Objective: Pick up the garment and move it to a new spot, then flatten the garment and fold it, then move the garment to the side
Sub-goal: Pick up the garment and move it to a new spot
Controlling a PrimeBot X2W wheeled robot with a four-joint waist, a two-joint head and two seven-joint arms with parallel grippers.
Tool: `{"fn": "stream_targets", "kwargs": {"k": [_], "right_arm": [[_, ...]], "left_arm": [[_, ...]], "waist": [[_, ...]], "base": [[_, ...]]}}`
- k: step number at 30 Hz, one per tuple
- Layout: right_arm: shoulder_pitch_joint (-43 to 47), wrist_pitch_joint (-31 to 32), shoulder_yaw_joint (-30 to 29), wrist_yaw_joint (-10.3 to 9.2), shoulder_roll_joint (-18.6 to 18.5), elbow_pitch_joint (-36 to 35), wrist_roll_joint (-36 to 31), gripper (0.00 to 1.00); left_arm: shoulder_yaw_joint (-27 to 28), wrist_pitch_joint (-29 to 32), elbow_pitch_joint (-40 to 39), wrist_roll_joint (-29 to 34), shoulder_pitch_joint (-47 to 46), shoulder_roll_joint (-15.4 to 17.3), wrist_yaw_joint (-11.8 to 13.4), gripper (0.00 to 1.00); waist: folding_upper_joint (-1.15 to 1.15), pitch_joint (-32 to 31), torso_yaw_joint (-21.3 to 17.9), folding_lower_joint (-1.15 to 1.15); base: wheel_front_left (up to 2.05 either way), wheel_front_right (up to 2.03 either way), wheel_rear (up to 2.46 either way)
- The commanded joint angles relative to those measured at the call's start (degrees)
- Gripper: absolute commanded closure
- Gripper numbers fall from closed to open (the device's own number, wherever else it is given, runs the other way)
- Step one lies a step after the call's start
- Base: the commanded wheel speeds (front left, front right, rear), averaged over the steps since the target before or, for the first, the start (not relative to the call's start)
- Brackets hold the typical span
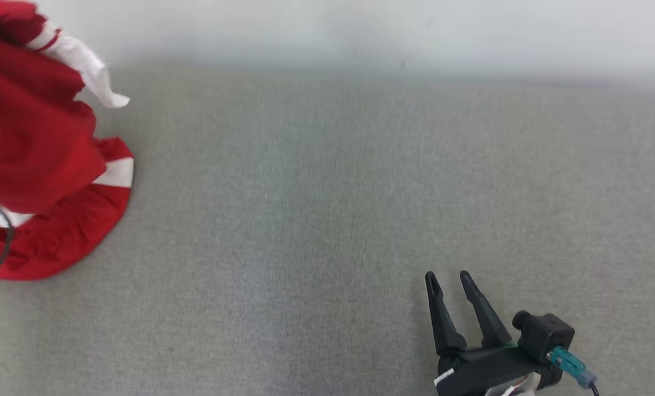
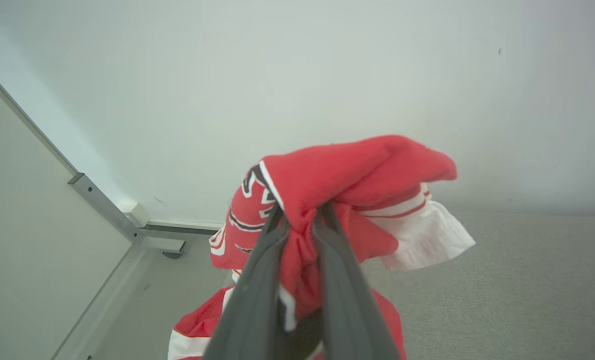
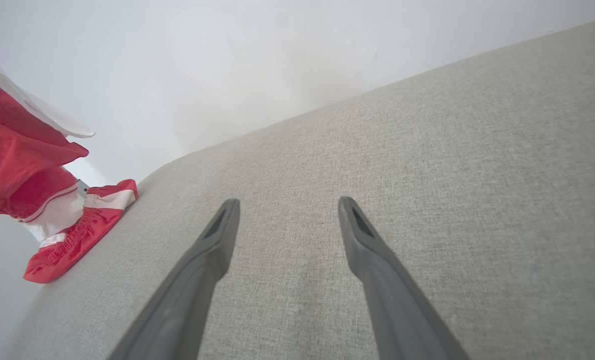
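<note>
Firmly, left tool (image 2: 301, 210) pinches red garment (image 2: 357, 165); black-white lettering (image 2: 250, 187) unreadable.

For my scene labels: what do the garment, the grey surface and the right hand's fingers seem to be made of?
Garment: soft cloth, red with white bands, matte; it bunches and droops in folds.
Surface: grey woven fabric, matte; fine weave shows.
Fingers: likely dark plastic or rubber, smooth and dull; which, I cannot tell.

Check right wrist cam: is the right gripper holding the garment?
No: the right gripper stands open above the grey surface, and the red garment is well off to its side.
</note>
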Motion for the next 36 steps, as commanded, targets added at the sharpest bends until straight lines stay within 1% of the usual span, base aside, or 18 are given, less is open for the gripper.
{"fn": "stream_targets", "kwargs": {"k": [1,4,6,9,12,16,19,20,23,26,30,33,34,35,36], "right_arm": [[1.1,-0.6,-0.1,-0.12,0.1,0.8,0.6,0.0],[1.6,-0.8,-0.6,-0.12,0.1,1.6,0.8,0.0],[1.8,-1.0,-0.9,-0.12,0.1,1.9,0.9,0.0],[2.4,-1.0,-1.1,-0.12,0.1,2.1,0.5,0.0],[3.0,-1.1,-1.5,-0.12,0.1,2.1,0.0,0.0],[3.5,-1.1,-1.6,-0.12,0.1,2.1,-0.2,0.0],[3.2,-1.1,-1.6,-0.12,0.1,1.5,-0.2,0.0],[3.2,-1.1,-1.6,-0.12,0.1,1.5,-0.2,0.0],[3.5,-1.1,-1.8,-0.12,0.1,1.0,-0.5,0.0],[3.4,-0.8,-1.8,-0.12,0.1,0.6,-0.9,0.0],[2.4,-0.7,-2.0,-0.12,0.1,-0.2,-1.9,0.0],[1.7,-0.6,-1.7,-0.12,0.1,-0.6,-2.3,0.0],[1.6,-0.5,-1.6,-0.12,0.1,-0.7,-2.3,0.0],[1.4,-0.5,-1.4,-0.12,0.1,-0.7,-2.5,0.0],[1.3,-0.5,-1.5,-0.12,0.1,-0.8,-2.5,0.0]], "left_arm": [[-1.1,1.0,-2.5,0.2,-1.1,-0.8,-0.3,1.0],[-3.1,2.5,-6.2,-0.4,-2.0,-1.9,-0.5,1.0],[-4.8,3.5,-8.6,-0.6,-2.6,-2.5,-0.6,1.0],[-7.4,4.2,-12.2,-1.9,-3.3,-4.2,-0.8,1.0],[-9.7,3.7,-15.1,-3.4,-3.8,-6.1,-1.0,1.0],[-12.6,1.9,-17.5,-4.6,-1.8,-9.5,-0.8,1.0],[-14.8,0.9,-18.2,-3.4,0.2,-11.0,-0.6,1.0],[-14.8,0.9,-18.2,-3.4,0.2,-11.0,-0.6,1.0],[-16.7,-0.6,-17.4,-2.7,2.7,-12.8,-0.1,1.0],[-17.9,-2.6,-15.1,-3.3,5.6,-15.3,0.6,1.0],[-20.4,-5.8,-10.0,-2.0,9.5,-18.1,1.1,1.0],[-22.5,-7.9,-4.5,-1.3,11.4,-19.7,1.1,1.0],[-23.0,-9.1,-2.8,-0.7,11.6,-20.1,0.9,0.93],[-23.5,-10.5,-0.9,-0.2,11.9,-20.7,1.0,0.56],[-24.2,-12.0,0.4,0.9,12.1,-21.4,1.4,0.11]], "waist": [[0.0,-5.4,-1.0,0.01],[0.0,-7.2,-2.7,0.01],[0.0,-8.0,-4.4,0.01],[0.0,-8.9,-7.2,0.01],[0.0,-9.4,-10.3,0.01],[0.0,-9.8,-14.7,0.01],[0.0,-9.4,-18.0,0.01],[0.0,-9.4,-18.0,0.01],[0.0,-8.5,-20.7,0.01],[0.0,-7.2,-22.7,0.01],[0.0,-5.2,-24.4,0.01],[0.0,-3.8,-24.9,0.01],[0.0,-3.5,-25.0,0.01],[0.0,-3.1,-25.0,0.01],[0.0,-2.7,-24.8,0.01]], "base": [[0.0,0.0,0.0],[0.0,0.0,0.0],[0.0,0.0,0.0],[0.0,0.0,0.0],[0.0,0.0,0.0],[0.0,0.0,0.0],[0.0,0.0,0.0],[0.0,0.0,0.0],[0.0,0.0,0.0],[0.0,0.0,0.0],[0.0,0.0,0.0],[0.0,0.0,0.0],[0.0,0.0,0.0],[0.0,0.0,0.0],[0.0,0.0,0.0]]}}
